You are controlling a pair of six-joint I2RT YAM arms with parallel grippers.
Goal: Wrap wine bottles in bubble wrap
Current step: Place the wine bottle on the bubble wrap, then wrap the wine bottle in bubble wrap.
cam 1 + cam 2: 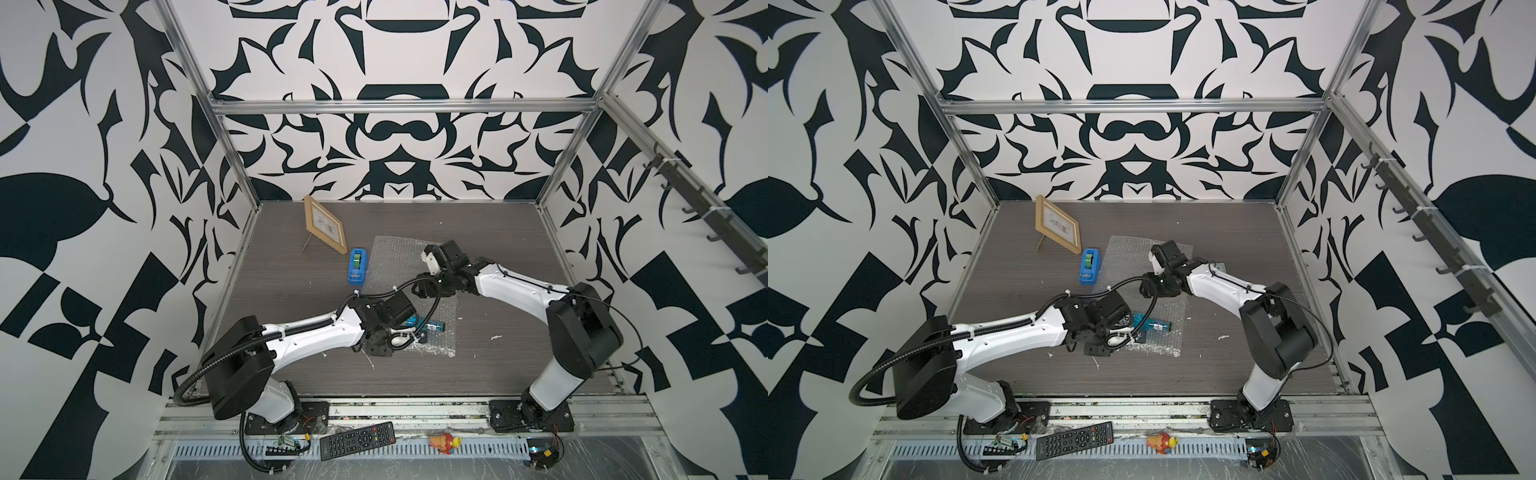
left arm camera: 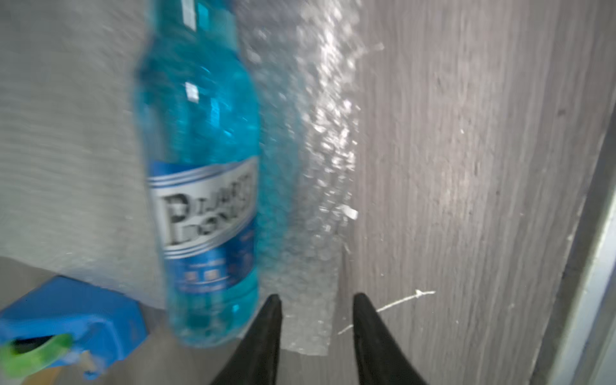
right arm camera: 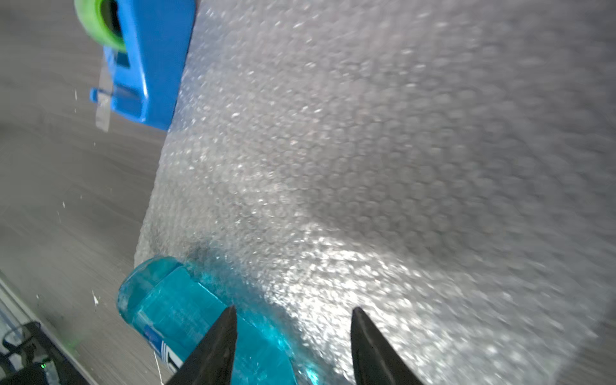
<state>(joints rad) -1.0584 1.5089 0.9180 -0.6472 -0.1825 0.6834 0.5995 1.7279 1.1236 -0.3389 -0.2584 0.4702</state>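
Top views: bubble wrap (image 1: pixel 390 257) flat mid-worktop (image 1: pixel 498 257), with one long edge just beside the tape dispenser (image 1: pixel 357 267). Bare worktop lies to its right and on its near side.
Bottle: wine bottle (image 1: pixel 435 326) on its side across the bubble wrap's near end.
Left wrist view: left end effector (image 2: pixel 316 300) narrowly parted over the bubble wrap's edge, wine bottle beside it, gripping nothing.
Right wrist view: right end effector (image 3: pixel 293 310) wider apart, empty, over the wine bottle and bubble wrap.

Black-and-white patterned walls (image 1: pixel 399 137) in an aluminium frame (image 1: pixel 399 106) enclose a grey, seemingly wood-grain tabletop (image 1: pixel 498 249).
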